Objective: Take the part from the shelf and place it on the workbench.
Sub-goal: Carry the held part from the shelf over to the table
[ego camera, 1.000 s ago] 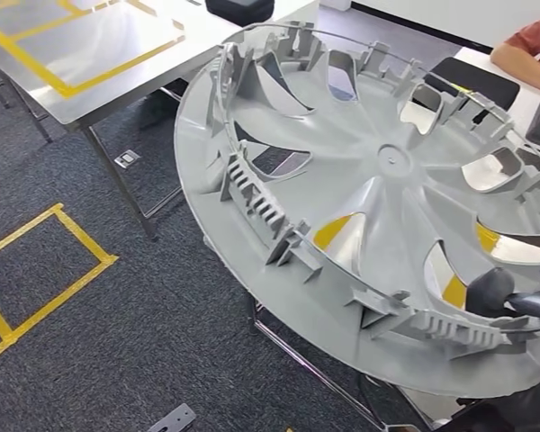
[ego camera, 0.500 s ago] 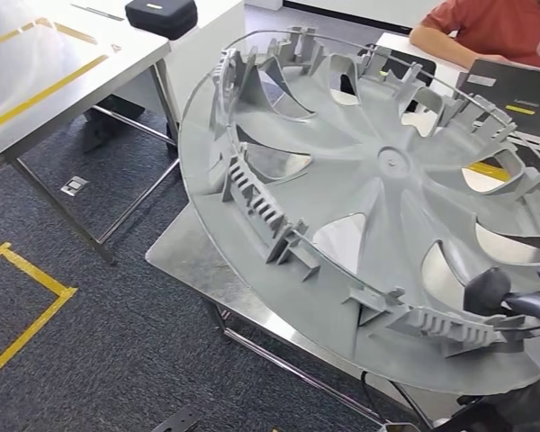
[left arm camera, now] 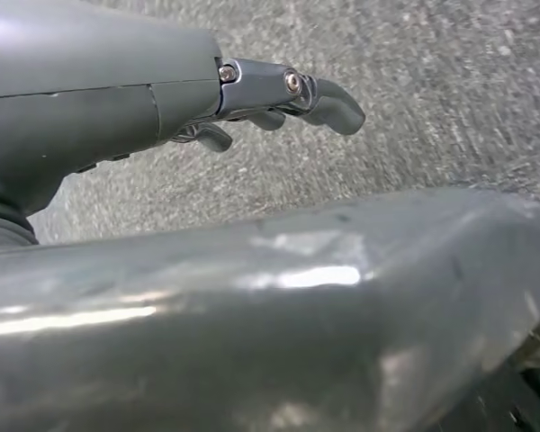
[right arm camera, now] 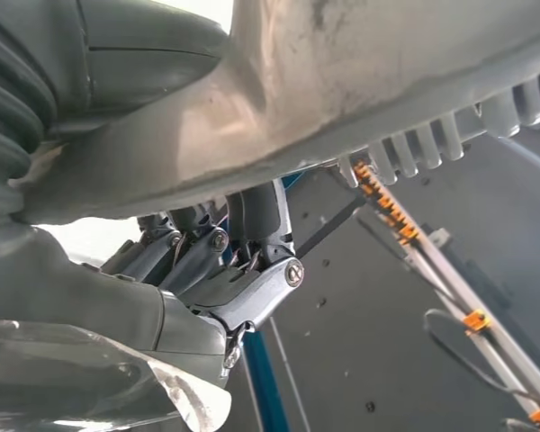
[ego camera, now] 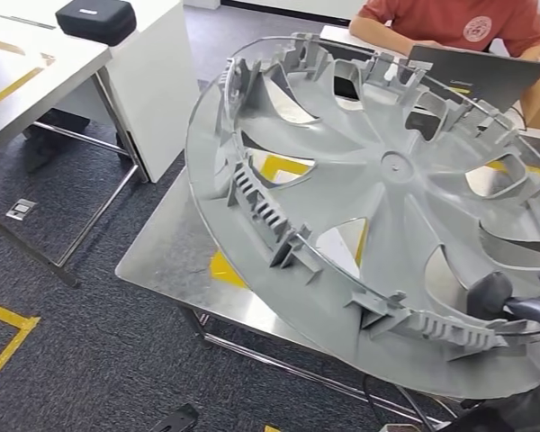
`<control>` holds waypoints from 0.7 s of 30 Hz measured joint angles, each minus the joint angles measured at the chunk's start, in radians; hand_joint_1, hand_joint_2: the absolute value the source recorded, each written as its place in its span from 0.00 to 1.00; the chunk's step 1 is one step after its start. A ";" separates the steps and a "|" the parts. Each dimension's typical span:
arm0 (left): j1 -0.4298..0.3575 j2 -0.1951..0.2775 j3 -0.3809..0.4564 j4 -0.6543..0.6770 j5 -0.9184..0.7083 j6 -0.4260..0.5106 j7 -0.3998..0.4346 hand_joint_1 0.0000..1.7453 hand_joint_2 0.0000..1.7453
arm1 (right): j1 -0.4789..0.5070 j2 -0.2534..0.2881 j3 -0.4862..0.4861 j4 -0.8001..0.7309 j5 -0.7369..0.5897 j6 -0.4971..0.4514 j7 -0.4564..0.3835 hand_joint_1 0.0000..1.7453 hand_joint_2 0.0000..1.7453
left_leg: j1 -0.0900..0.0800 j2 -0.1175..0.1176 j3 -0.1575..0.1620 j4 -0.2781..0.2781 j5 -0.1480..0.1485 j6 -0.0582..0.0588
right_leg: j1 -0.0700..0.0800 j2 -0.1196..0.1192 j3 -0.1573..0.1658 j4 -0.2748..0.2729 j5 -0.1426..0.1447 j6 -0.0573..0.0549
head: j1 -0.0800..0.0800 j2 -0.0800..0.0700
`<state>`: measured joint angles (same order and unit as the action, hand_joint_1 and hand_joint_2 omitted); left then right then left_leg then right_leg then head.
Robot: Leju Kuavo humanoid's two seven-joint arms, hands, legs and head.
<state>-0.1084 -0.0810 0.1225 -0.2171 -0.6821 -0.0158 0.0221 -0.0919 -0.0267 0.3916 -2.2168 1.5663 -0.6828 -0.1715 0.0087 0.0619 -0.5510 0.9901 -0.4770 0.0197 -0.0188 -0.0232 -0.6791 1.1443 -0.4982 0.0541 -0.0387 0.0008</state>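
Right hand [ego camera: 512, 301] grips part [ego camera: 382, 189] rim | left hand [left arm camera: 185, 99] fingers seemingly loose, empty

Below me lies dark grey carpet [ego camera: 84, 351] marked with yellow tape lines [ego camera: 5, 337]. A steel bench [ego camera: 179, 256] stands ahead, a white table [ego camera: 22, 81] to its left carrying a black case [ego camera: 95, 20]. A person in a red shirt [ego camera: 457, 22] sits beyond.

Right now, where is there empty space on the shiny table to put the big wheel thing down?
The steel workbench is bare at its near-left corner, between its edge and the yellow tape. The wheel cover held by the right hand hides the rest. The far side looks crowded: laptop, person.
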 joint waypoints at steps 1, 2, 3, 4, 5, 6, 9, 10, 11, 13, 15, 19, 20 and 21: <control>0.000 -0.001 0.000 0.000 0.000 -0.001 0.000 0.00 0.00 | 0.000 0.000 0.000 0.000 0.000 0.000 0.000 1.00 1.00 | -0.002 0.009 0.002 0.002 -0.004 -0.006 | 0.002 -0.020 0.037 -0.065 0.021 -0.001 | 0.000 0.000; -0.001 -0.001 0.000 0.000 0.000 -0.001 0.000 0.00 0.00 | 0.000 0.000 0.000 0.000 0.000 0.000 -0.001 1.00 1.00 | -0.004 0.017 0.004 0.005 -0.008 -0.012 | 0.004 -0.034 0.064 -0.110 0.032 -0.006 | 0.000 0.000; -0.001 -0.001 0.000 0.000 0.000 -0.001 0.000 0.00 0.00 | 0.000 0.000 -0.001 0.000 0.000 0.000 -0.002 1.00 1.00 | -0.007 0.026 0.006 0.007 -0.011 -0.017 | 0.007 -0.041 0.077 -0.132 0.034 -0.013 | -0.001 0.000; -0.001 0.000 0.000 0.000 0.000 -0.001 0.000 0.00 0.00 | 0.001 0.000 -0.001 0.000 0.000 0.000 -0.002 1.00 1.00 | -0.009 0.034 0.007 0.008 -0.012 -0.021 | 0.011 -0.035 0.079 -0.135 0.032 -0.021 | -0.002 0.000; -0.002 -0.001 0.000 0.000 0.000 -0.001 0.000 0.00 0.00 | 0.002 0.000 -0.001 0.000 0.000 0.000 -0.003 1.00 1.00 | -0.008 0.042 0.010 0.009 -0.014 -0.024 | 0.011 -0.023 0.077 -0.134 0.033 -0.029 | -0.003 0.000; -0.003 -0.001 0.000 0.000 0.000 -0.001 0.000 0.00 0.00 | 0.003 0.000 -0.001 0.000 0.000 0.000 -0.003 1.00 1.00 | -0.006 0.038 0.011 0.013 -0.021 -0.029 | 0.011 -0.013 0.076 -0.134 0.034 -0.036 | -0.004 0.000; -0.003 -0.001 0.000 0.000 0.000 -0.001 0.000 0.00 0.00 | 0.003 0.000 0.000 0.000 0.001 0.000 -0.004 1.00 1.00 | 0.002 -0.027 -0.034 0.123 -0.089 -0.039 | 0.008 0.016 0.079 -0.137 0.035 -0.055 | -0.007 0.000; -0.001 -0.001 0.000 0.000 0.000 -0.001 0.001 0.00 0.00 | 0.003 0.000 0.000 0.000 0.001 0.000 -0.004 1.00 1.00 | 0.002 -0.043 -0.068 0.193 -0.121 -0.039 | 0.010 0.027 0.080 -0.137 0.035 -0.058 | -0.008 0.000; 0.002 -0.002 0.000 0.000 0.001 -0.002 0.002 0.00 0.00 | 0.003 0.000 0.000 0.001 0.001 0.000 -0.005 1.00 1.00 | 0.002 -0.050 -0.100 0.258 -0.144 -0.038 | 0.012 0.040 0.080 -0.136 0.035 -0.060 | -0.008 0.000; 0.006 -0.002 0.000 0.000 0.001 -0.002 0.004 0.00 0.00 | 0.003 0.000 0.000 0.001 0.001 0.000 -0.005 1.00 1.00 | 0.001 -0.055 -0.128 0.302 -0.137 -0.032 | 0.016 0.067 0.081 -0.136 0.035 -0.062 | -0.008 0.000; 0.006 -0.001 0.000 0.000 0.002 -0.001 0.005 0.00 0.00 | 0.003 0.000 0.000 0.002 0.001 0.000 -0.005 1.00 1.00 | -0.003 -0.067 -0.089 0.199 -0.063 -0.019 | 0.018 0.089 0.083 -0.135 0.036 -0.063 | -0.008 0.000; -0.001 0.001 0.000 0.000 0.002 -0.001 0.005 0.00 0.00 | 0.002 0.000 0.000 0.002 0.001 0.000 -0.006 1.00 1.00 | -0.010 -0.092 -0.020 0.024 -0.001 -0.011 | 0.021 0.112 0.078 -0.130 0.035 -0.058 | -0.007 0.000; -0.002 -0.001 0.000 0.000 0.002 -0.001 0.005 0.00 0.00 | 0.002 0.000 -0.001 0.003 0.001 0.000 -0.006 1.00 1.00 | -0.010 -0.092 -0.019 0.018 0.000 -0.016 | 0.020 0.113 0.076 -0.129 0.034 -0.057 | -0.007 0.000; -0.002 -0.002 0.000 0.000 0.002 0.000 0.006 0.00 0.00 | 0.003 0.000 -0.001 0.004 0.000 0.000 -0.008 1.00 1.00 | -0.011 -0.093 -0.019 0.018 0.001 -0.020 | 0.019 0.111 0.075 -0.130 0.034 -0.057 | -0.007 0.000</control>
<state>-0.1101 -0.0826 0.1221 -0.2171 -0.6800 -0.0161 0.0277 -0.0892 -0.0267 0.3904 -2.2128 1.5666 -0.6825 -0.1791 -0.0020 -0.0315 -0.5703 1.0080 -0.4762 -0.0006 0.0006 0.0881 -0.6041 1.0147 -0.4640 -0.0033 -0.0454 0.0009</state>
